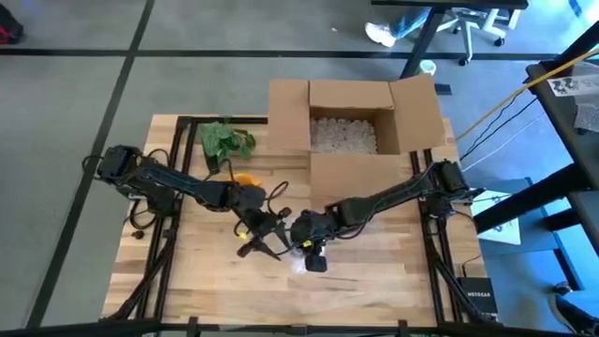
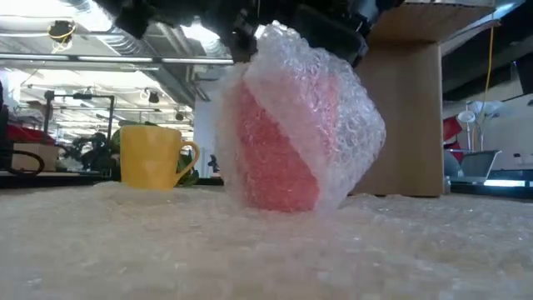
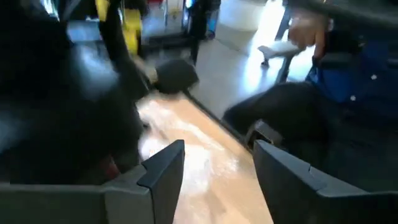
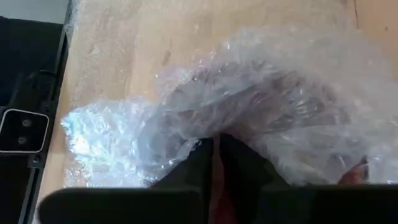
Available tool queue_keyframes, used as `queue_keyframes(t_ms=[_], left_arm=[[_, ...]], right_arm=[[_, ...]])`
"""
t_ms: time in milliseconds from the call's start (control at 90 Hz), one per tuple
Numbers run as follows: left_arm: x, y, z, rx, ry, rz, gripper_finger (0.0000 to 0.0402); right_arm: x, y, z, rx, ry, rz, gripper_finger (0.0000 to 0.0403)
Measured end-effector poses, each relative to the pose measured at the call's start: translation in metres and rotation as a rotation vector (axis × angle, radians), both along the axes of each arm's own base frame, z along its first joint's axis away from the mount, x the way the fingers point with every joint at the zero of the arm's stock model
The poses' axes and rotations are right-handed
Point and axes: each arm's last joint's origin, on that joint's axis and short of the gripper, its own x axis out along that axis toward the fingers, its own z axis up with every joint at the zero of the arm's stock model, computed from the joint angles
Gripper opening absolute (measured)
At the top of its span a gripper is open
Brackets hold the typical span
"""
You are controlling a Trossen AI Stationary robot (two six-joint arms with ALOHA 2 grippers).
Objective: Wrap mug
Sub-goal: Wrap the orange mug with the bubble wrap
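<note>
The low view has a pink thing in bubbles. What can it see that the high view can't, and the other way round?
Only the low view shows the pink mug inside its clear bubble wrap, plus the yellow mug standing upright. Only the high view shows the open cardboard box's inside, the green leafy plant and both arms whole. Both show the wooden table and the box.

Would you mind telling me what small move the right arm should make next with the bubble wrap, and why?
Probably it should pull its pinched fold further across the red mug. The right gripper is shut on the bubble wrap, which covers the mug only loosely, billowing on one side. The left gripper is open beside it, holding nothing.
</note>
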Motion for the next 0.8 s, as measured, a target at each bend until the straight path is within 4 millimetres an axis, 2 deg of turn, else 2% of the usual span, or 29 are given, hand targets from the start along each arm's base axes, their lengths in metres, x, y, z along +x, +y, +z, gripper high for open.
queue_keyframes(t_ms=[156,244,444,567,800], left_arm=[[-0.008,-0.009,-0.033,0.092,0.14,0.102,0.0149],[-0.007,-0.015,-0.052,0.118,0.12,0.132,0.0139],[0.009,-0.022,-0.079,0.203,0.013,0.198,0.0129],[0.018,-0.018,-0.085,0.233,-0.049,0.224,0.0128],[0.031,-0.006,-0.078,0.279,-0.124,0.268,0.0128]], right_arm=[[0.0,0.0,0.0,0.002,0.0,-0.003,0.0005],[0.001,0.0,0.0,0.004,-0.007,-0.003,0.0005],[0.0,0.0,0.0,0.01,0.0,-0.012,0.0001],[-0.001,0.0,-0.001,0.026,0.023,-0.007,0.0],[-0.01,-0.003,-0.009,0.009,0.153,-0.036,0.0]])
